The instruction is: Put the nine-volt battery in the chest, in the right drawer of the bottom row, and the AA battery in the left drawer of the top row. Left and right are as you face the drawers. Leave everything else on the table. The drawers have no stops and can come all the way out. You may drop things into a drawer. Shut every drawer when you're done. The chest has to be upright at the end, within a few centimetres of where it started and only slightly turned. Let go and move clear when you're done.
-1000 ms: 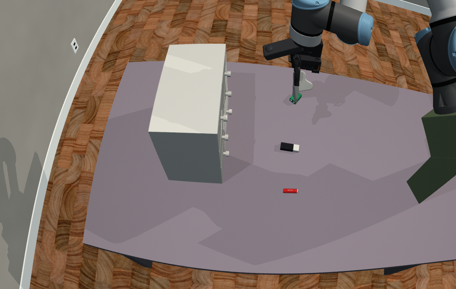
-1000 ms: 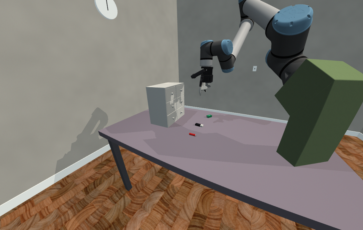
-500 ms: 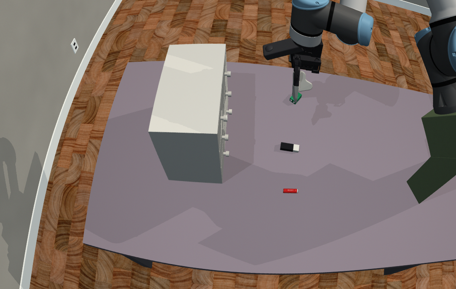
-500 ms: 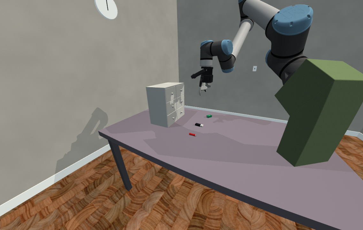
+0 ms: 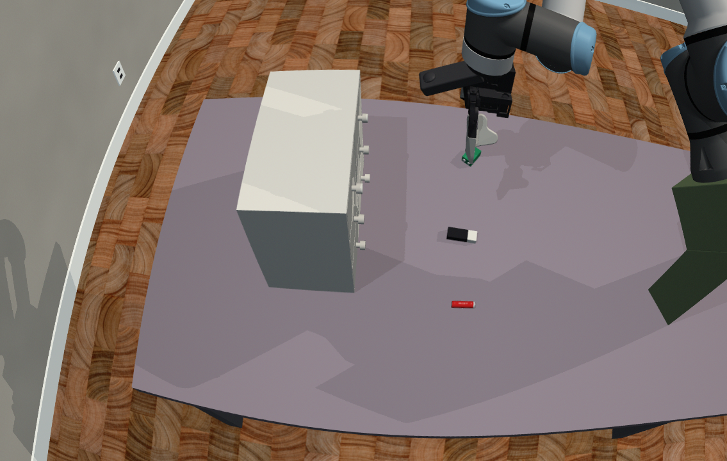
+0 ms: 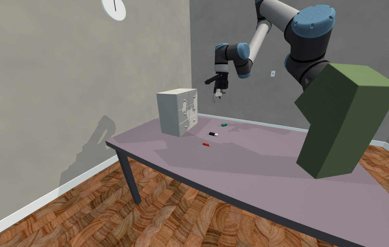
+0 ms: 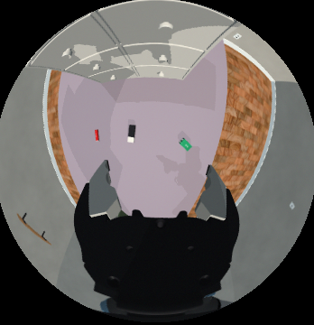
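Note:
The white chest (image 5: pixel 300 143) (image 6: pixel 168 115) (image 7: pixel 143 36) stands upright on the table, its drawers all shut, with round knobs on the front. The green nine-volt battery (image 5: pixel 474 154) (image 6: pixel 223 124) (image 7: pixel 186 144) lies on the table in front of the chest, partly hidden by a finger in the top view. The red AA battery (image 5: pixel 462 304) (image 6: pixel 206 144) (image 7: pixel 96 134) lies on the table on the other side of the black and white stick. My gripper (image 7: pixel 158 163) (image 6: pixel 217 100) is open and empty, fingers pointing down, well above the table.
A black and white stick (image 5: pixel 461 234) (image 6: pixel 213 134) (image 7: pixel 132 134) lies between the two batteries. The green block (image 5: pixel 715 218) (image 6: pixel 340 122) under the arm's base stands at the table's far end from the chest. The table (image 5: pixel 412 367) (image 6: pixel 251 184) bears them all.

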Tool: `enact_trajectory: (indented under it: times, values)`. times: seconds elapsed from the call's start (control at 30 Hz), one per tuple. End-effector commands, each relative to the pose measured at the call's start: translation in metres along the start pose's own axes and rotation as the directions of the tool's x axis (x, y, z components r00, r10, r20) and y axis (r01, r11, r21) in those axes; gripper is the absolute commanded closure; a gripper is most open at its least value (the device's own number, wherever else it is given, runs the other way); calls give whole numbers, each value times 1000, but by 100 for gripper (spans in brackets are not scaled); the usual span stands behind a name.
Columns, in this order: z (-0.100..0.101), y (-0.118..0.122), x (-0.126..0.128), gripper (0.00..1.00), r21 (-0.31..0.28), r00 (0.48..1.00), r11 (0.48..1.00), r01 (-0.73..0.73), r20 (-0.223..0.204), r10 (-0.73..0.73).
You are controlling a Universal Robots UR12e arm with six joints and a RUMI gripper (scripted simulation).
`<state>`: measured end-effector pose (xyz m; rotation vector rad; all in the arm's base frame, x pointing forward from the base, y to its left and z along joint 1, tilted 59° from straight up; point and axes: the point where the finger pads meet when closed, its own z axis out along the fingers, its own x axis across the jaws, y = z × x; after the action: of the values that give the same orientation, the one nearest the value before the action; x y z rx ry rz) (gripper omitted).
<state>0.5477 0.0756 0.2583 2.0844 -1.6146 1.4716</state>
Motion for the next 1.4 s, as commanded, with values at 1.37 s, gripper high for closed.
enact_trajectory:
  times: [1.37]
  values:
    - [17, -15, 0, 0, 185, 1000, 983, 0, 0, 0]
